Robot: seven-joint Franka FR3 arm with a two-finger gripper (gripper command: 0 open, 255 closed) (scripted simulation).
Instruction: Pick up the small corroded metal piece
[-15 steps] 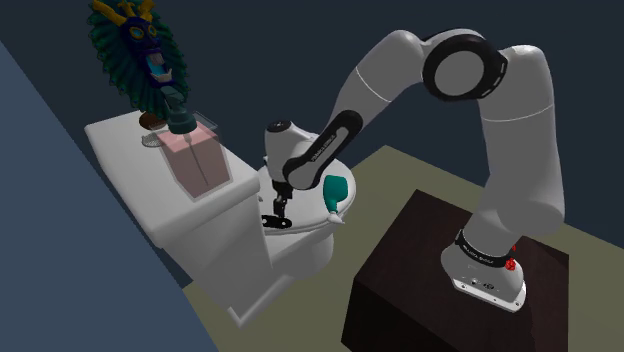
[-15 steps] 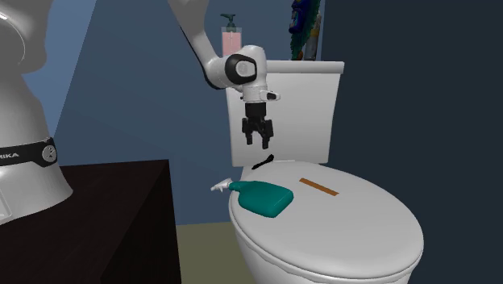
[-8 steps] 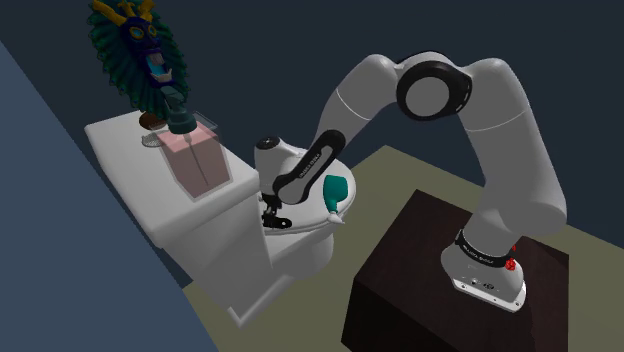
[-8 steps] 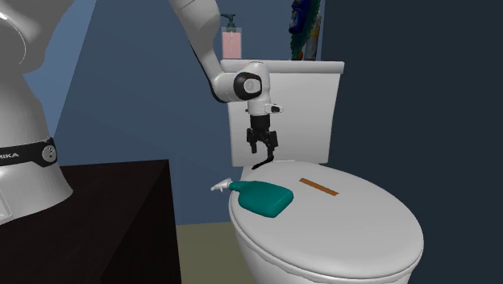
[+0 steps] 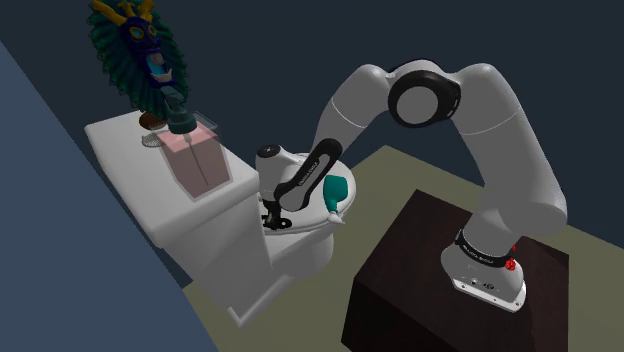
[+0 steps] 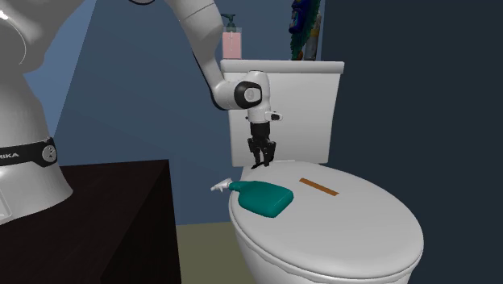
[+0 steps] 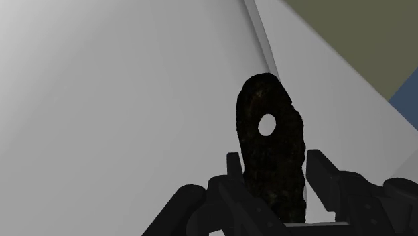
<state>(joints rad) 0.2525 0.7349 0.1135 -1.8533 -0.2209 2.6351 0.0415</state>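
Observation:
A small, dark, rough metal piece [image 7: 269, 164] with a round hole through it lies flat on the white toilet lid [image 6: 347, 222], close to the tank. My black gripper [image 7: 274, 167] has come down on it, and the two fingers clasp its lower part from both sides. In the shoulder view the gripper [image 5: 272, 217] points down at the lid's rear. In the second exterior view the gripper [image 6: 260, 162] touches down just in front of the tank, and its fingers hide the piece.
A teal spray bottle [image 6: 264, 199] lies on the lid just in front of the gripper, and a brown strip [image 6: 319, 187] lies beside it. The tank [image 5: 130, 150] carries a pink soap dispenser [image 5: 195, 160] and a feathered mask [image 5: 140, 55]. The dark stand [image 5: 420, 280] is at lower right.
The gripper came down from above the lid onto the dark piece, and its fingers went from wide apart to shut on it. The elbow swung lower.

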